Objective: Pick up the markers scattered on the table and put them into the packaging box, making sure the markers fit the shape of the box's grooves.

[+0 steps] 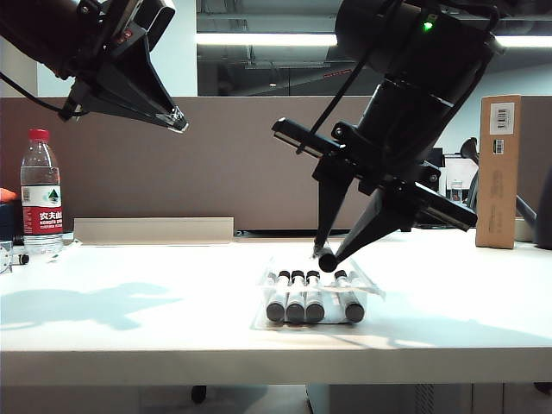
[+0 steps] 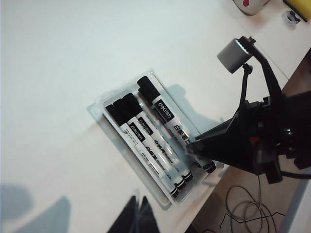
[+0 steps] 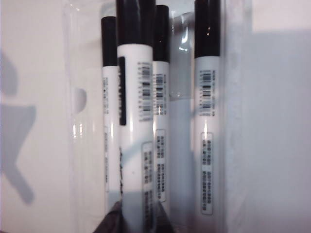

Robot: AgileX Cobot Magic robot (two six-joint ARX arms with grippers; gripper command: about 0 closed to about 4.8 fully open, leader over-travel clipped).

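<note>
We see the right gripper (image 1: 327,256) clasping a marker (image 3: 132,121) just above the box (image 1: 373,285) (four markers lie inside); the left gripper (image 1: 175,119) hangs high, closed, empty.

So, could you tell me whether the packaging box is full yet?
Not yet. Four markers lie in the packaging box; one groove is empty, and the right pincer holds the fifth marker above it.

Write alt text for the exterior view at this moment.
The right gripper holds a fifth marker just above the clear packaging box on the white table, where four markers lie in grooves. The left gripper hangs high, away from the box.
</note>
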